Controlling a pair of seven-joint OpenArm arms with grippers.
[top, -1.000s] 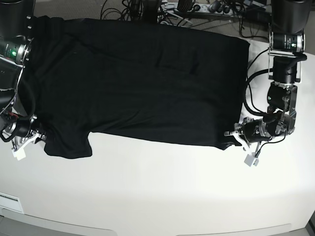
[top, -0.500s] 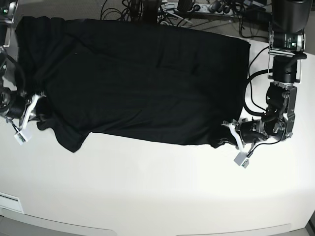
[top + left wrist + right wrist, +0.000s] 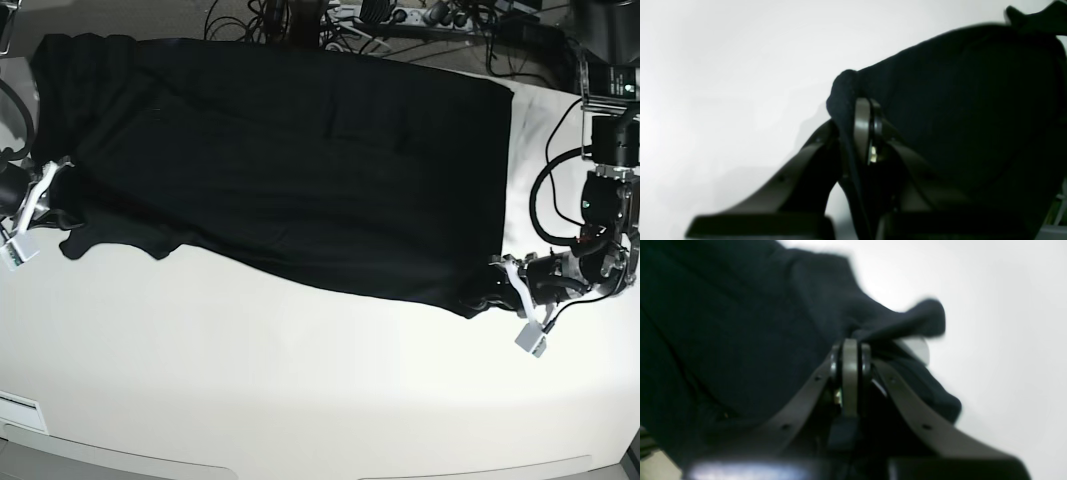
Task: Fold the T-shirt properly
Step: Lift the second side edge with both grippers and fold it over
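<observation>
Black T-shirt (image 3: 280, 170), white table (image 3: 300, 390), cables (image 3: 400, 20) behind

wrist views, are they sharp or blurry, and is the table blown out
Left wrist: soft focus, shirt a featureless black, table blown out white. Right wrist: shirt edge smeared, tool blurred. Base: sharper, shirt folds dim.

- You have no legible text, label, brand, number or sign in any of the three views.
- The T-shirt (image 3: 290, 170) shows you only its plain black side.
- The small white tags by the grippers carry no marking you can read.
</observation>
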